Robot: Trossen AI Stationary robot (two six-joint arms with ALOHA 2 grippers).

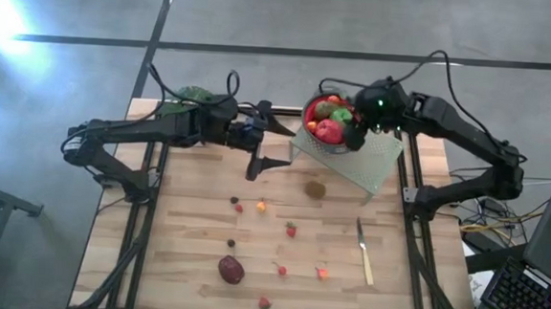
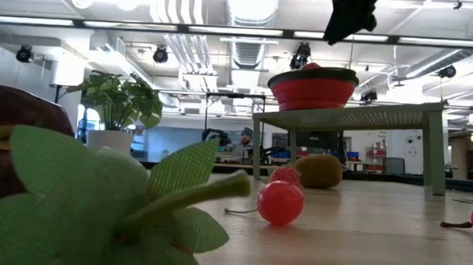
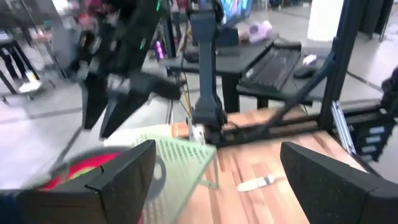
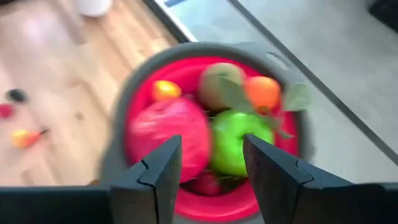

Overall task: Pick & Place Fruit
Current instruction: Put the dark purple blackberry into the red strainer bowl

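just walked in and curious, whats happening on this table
A two-armed robot is collecting fruit into a red bowl with a grey rim that sits on a pale green mesh stand. The right hand hovers over the bowl, fingers apart and empty, above the green apple and red apple. The left hand waits open nearby. A brown kiwi, maroon plum and small strawberries remain on the wood.
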